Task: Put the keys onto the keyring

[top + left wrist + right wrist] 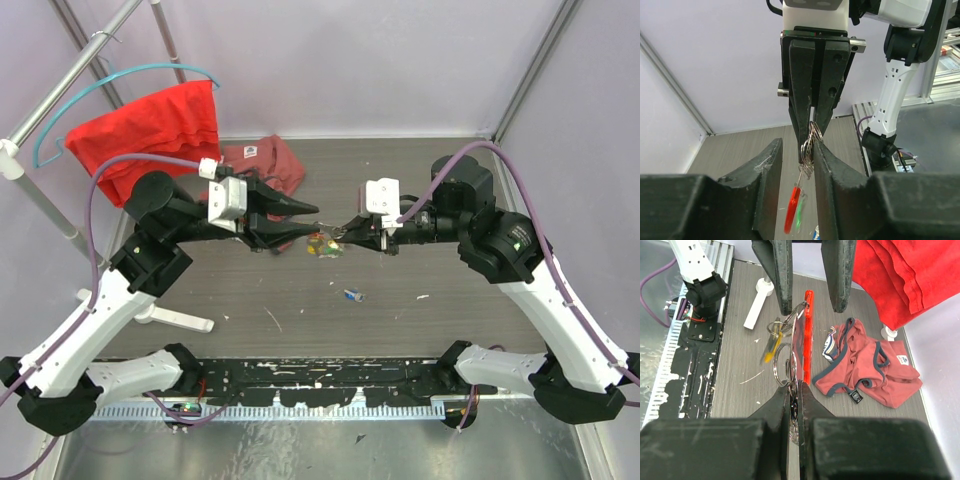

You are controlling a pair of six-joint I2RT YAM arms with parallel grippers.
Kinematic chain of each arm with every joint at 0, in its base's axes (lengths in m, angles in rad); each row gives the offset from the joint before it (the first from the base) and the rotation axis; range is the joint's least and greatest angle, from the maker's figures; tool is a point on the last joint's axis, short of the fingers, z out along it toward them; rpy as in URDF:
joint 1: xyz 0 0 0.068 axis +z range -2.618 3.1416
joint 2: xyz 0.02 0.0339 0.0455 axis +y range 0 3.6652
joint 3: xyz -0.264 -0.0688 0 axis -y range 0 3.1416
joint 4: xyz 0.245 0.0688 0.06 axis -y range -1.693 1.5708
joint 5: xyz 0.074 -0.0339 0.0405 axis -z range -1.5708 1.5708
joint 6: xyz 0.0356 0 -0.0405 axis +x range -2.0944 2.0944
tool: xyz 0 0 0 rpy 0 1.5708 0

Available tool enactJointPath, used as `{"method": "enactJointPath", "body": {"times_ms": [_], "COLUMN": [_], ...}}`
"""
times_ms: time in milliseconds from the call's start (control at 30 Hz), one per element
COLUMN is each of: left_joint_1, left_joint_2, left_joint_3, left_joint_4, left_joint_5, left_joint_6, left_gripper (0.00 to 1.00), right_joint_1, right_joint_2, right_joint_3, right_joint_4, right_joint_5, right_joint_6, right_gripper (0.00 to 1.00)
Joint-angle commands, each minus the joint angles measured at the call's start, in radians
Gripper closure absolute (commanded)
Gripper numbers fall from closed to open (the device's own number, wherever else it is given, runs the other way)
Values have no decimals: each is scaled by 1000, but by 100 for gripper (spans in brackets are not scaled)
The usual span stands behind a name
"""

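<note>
The keyring [782,367], a cluster of thin silver rings, hangs in the air between the two arms. My right gripper [794,386] is shut on the rings. A flat red tag [808,335] and a yellow key [771,347] dangle from them. In the left wrist view the red tag [792,210] hangs beside a green key [801,212]. My left gripper [797,145] straddles the rings with a gap between its jaws; the rings lie against its right finger [832,175]. A small blue-and-white cylinder [353,295] lies loose on the table.
A red cloth [150,130] hangs from a teal hanger at the back left. Pink shorts [265,160] lie on the table behind the grippers. A white stand foot [175,318] sits at the left, and a black rail [330,385] runs along the near edge.
</note>
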Motion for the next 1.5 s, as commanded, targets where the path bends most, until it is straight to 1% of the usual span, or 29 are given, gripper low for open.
{"method": "enactJointPath", "body": {"times_ms": [0,100,167,267,433,500,700,733,800,833,867,900,933,1000,1067,1167,1233,1333,1467], "left_joint_1": [-2,-2,-2,-3,-3,-3,-3,-3,-3,-3,-3,-3,-3,-3,-3,-3,-3,-2,-3], "left_joint_2": [6,12,14,18,21,25,34,35,39,38,40,41,41,41,34,12,-5,-33,-52], "left_joint_3": [43,45,45,45,47,46,53,55,59,61,64,66,69,79,78,59,39,0,-51], "left_joint_4": [-1,-1,-1,-8,-18,-23,-31,-34,-42,-45,-51,-57,-65,-87,-93,-78,-52,10,123], "left_joint_5": [33,35,39,44,59,60,65,65,65,64,58,51,43,10,-38,-139,-192,-274,-345], "left_joint_6": [-14,-13,-14,-13,-12,-11,-8,-7,-3,-1,2,3,5,8,5,-9,-21,-53,-109], "left_gripper": [64,67,67,65,64,66,74,77,85,91,99,100,100,100,100,100,100,100,100], "right_joint_1": [1,1,1,0,0,1,0,-1,0,0,0,0,0,0,0,0,0,0,0], "right_joint_2": [-20,-17,-18,-20,-18,-17,-18,-18,-20,-21,-22,-23,-26,-34,-50,-94,-131,-184,-209], "right_joint_3": [35,33,35,35,36,37,35,34,34,33,32,30,28,23,5,-47,-87,-147,-217], "right_joint_4": [42,40,43,46,46,46,52,54,57,59,62,66,71,80,103,173,234,340,470], "right_joint_5": [-28,-30,-33,-33,-31,-31,-34,-34,-35,-34,-33,-33,-32,-20,24,94,133,183,251], "right_joint_6": [-11,-12,-13,-13,-16,-16,-15,-15,-15,-15,-15,-15,-12,-12,-11,8,27,64,117], "right_gripper": [99,99,99,99,99,99,98,98,97,96,95,93,90,78,67,55,52,51,48]}}
